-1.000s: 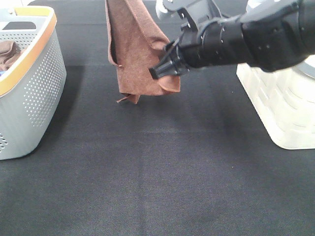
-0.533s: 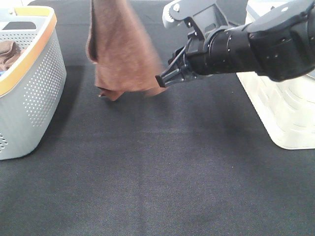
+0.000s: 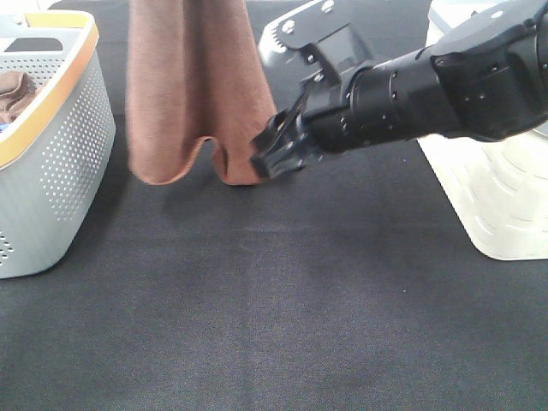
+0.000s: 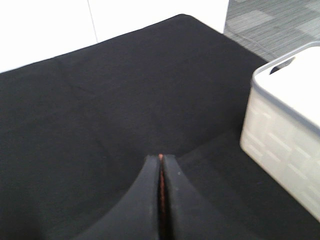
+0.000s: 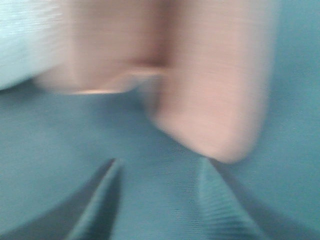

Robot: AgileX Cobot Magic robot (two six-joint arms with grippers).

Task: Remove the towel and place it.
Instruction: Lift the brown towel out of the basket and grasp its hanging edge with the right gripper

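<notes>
The brown towel (image 3: 188, 94) hangs from above the top edge of the exterior view, its lower hem just above the black table. My left gripper (image 4: 160, 159) is shut on the towel: a thin brown strip shows between its closed fingers. It is out of the exterior view. My right gripper (image 3: 272, 154) is open and empty, right beside the towel's lower right corner. In the right wrist view the towel (image 5: 200, 90) is a blur just beyond the spread fingers of the right gripper (image 5: 160, 167).
A grey perforated basket (image 3: 60, 171) with an orange rim stands at the left and holds brown cloth. A white basket (image 3: 497, 197) stands at the right; it also shows in the left wrist view (image 4: 285, 130). Black cloth covers the table.
The towel has swung to the left and now hangs wider. My right gripper has moved down and left, back to the towel's lower right corner.
</notes>
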